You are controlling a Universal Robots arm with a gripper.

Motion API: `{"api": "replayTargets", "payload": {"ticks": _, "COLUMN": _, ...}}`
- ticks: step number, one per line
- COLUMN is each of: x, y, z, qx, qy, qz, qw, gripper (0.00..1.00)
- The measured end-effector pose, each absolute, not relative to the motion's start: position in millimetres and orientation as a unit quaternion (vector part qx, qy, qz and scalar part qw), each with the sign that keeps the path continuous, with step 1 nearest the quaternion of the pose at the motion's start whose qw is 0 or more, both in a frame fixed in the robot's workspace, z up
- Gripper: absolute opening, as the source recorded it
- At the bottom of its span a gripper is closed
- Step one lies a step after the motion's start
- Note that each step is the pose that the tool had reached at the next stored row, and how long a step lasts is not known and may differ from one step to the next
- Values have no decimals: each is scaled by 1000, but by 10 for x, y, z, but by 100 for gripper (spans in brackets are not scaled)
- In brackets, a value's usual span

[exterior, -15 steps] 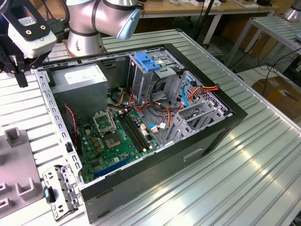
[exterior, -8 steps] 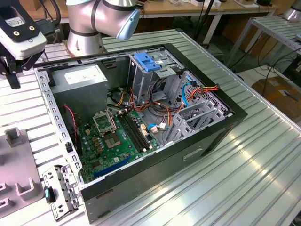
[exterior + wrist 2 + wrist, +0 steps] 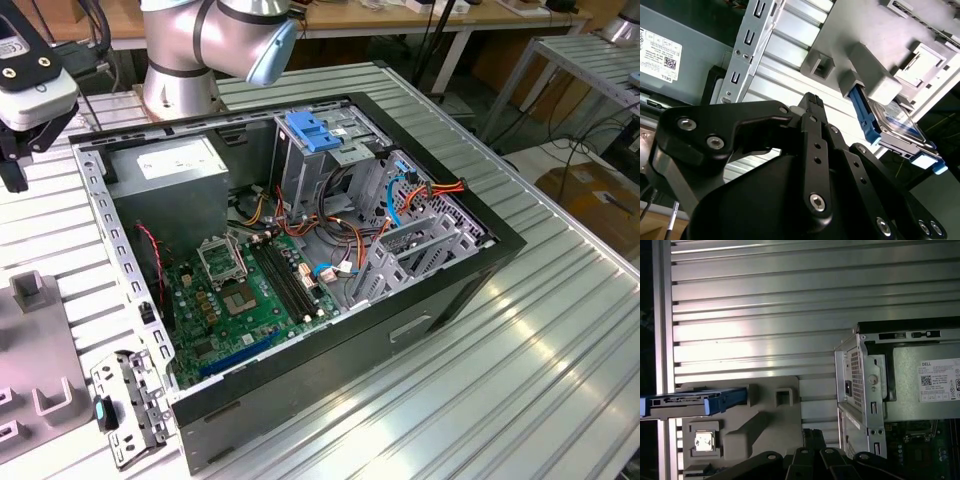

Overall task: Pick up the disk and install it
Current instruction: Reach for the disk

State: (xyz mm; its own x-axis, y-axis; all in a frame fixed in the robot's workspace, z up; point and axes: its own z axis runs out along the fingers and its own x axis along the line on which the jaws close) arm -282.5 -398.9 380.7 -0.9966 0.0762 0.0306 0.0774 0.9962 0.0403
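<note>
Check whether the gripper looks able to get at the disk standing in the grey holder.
Probably yes. The disk stands on edge in the grey holder on the table, outside the computer case, its top edge exposed. Nothing lies between it and the gripper, which hangs nearby.

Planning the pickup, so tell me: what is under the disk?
The disk stands in a grey holder plate on the ribbed aluminium table. A grey block of the holder covers one end, so how it seats beneath is hidden.
</note>
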Motion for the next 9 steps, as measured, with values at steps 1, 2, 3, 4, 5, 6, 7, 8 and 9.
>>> {"api": "replayTargets", "payload": {"ticks": 1, "x": -2838, "y": -3989, "z": 3807, "qx": -38, "qy": -999, "qz": -21, "qw": 15, "gripper": 11}}
{"api": "replayTargets", "payload": {"ticks": 2, "x": -2856, "y": -3989, "z": 3807, "qx": -38, "qy": -999, "qz": -21, "qw": 15, "gripper": 11}}
{"api": "replayTargets", "payload": {"ticks": 3, "x": -2869, "y": -3990, "z": 3807, "qx": -38, "qy": -999, "qz": -21, "qw": 15, "gripper": 11}}
{"api": "replayTargets", "payload": {"ticks": 4, "x": -2876, "y": -3990, "z": 3807, "qx": -38, "qy": -999, "qz": -21, "qw": 15, "gripper": 11}}
{"api": "replayTargets", "payload": {"ticks": 5, "x": -2905, "y": -3989, "z": 3807, "qx": -38, "qy": -999, "qz": -21, "qw": 15, "gripper": 11}}
{"api": "replayTargets", "payload": {"ticks": 6, "x": -2917, "y": -3989, "z": 3807, "qx": -38, "qy": -999, "qz": -21, "qw": 15, "gripper": 11}}
{"api": "replayTargets", "payload": {"ticks": 7, "x": -2937, "y": -3989, "z": 3807, "qx": -38, "qy": -999, "qz": -21, "qw": 15, "gripper": 11}}
{"api": "replayTargets", "payload": {"ticks": 8, "x": -2964, "y": -3989, "z": 3807, "qx": -38, "qy": -999, "qz": -21, "qw": 15, "gripper": 11}}
{"api": "replayTargets", "payload": {"ticks": 9, "x": -2986, "y": -3989, "z": 3807, "qx": -38, "qy": -999, "qz": -21, "qw": 15, "gripper": 11}}
